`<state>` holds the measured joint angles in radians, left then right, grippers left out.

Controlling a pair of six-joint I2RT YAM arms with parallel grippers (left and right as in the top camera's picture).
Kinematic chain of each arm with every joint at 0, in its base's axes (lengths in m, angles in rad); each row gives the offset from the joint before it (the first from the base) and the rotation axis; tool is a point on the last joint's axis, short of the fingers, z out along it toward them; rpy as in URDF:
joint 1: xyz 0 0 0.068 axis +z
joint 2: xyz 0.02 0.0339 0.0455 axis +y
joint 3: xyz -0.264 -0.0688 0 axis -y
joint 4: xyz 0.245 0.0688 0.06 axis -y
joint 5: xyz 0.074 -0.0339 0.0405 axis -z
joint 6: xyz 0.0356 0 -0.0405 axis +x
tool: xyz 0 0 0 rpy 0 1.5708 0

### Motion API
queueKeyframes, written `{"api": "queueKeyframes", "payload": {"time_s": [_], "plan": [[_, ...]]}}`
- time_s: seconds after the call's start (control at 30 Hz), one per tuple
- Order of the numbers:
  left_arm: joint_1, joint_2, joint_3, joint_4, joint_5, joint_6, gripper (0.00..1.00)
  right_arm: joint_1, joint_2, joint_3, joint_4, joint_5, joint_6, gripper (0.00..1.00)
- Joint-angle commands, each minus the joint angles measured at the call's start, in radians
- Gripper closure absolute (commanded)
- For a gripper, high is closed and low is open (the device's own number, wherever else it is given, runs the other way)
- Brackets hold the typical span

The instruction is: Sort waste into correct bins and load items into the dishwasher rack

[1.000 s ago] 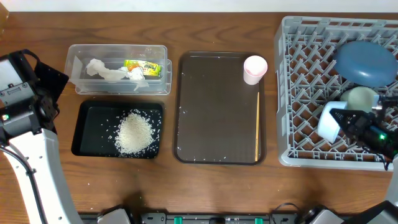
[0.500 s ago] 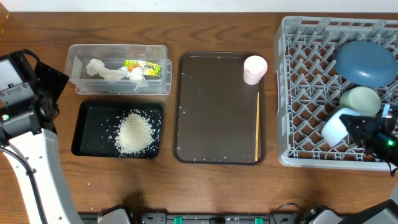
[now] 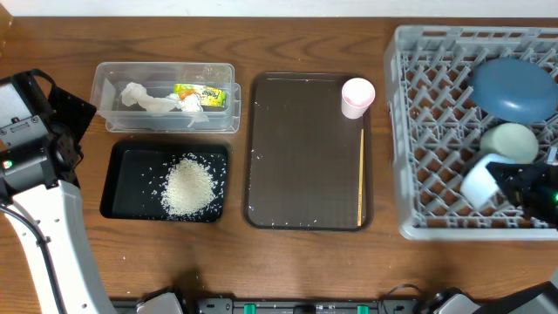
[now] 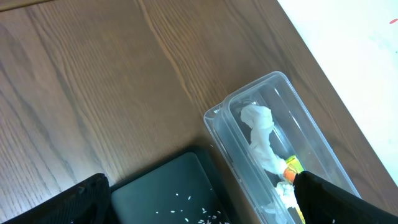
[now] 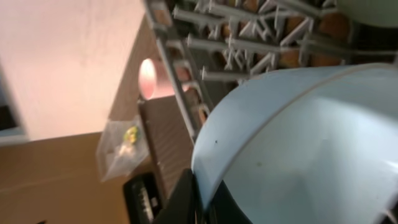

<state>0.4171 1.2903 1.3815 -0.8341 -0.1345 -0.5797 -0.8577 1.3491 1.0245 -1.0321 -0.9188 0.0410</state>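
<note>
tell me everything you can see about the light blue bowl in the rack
The light blue bowl is pale, smooth and slightly glossy, plastic or ceramic by its look, with a rounded wall. It is tipped on its side in the front part of the grey dishwasher rack, beside the mint green bowl. The right pincer is shut on its rim.

Left arm: long white rounded link farthest back from the tool, with a thin black cable alongside it. Closer to the tool there's a black joint housing and a pale grey boxy cover, plus a small green LED just behind the cover.
Left gripper: fingers matte black, broad, blunt-edged.
Right gripper: all black, slim glossy finger. A green light glows on the black wrist body behind it.
</note>
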Motion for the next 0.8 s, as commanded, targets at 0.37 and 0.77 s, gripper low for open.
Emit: {"api": "queueKeyframes", "payload": {"time_s": [0.37,0.77], "plan": [[0.004,0.004,0.010,-0.003,-0.009,-0.005,0.04,-0.018,-0.006,0.080,-0.059,-0.134,-0.106,0.99],[0.004,0.004,0.010,-0.003,-0.009,-0.005,0.04,0.114,-0.005,0.079,0.114,-0.238,-0.222,0.99]]}}
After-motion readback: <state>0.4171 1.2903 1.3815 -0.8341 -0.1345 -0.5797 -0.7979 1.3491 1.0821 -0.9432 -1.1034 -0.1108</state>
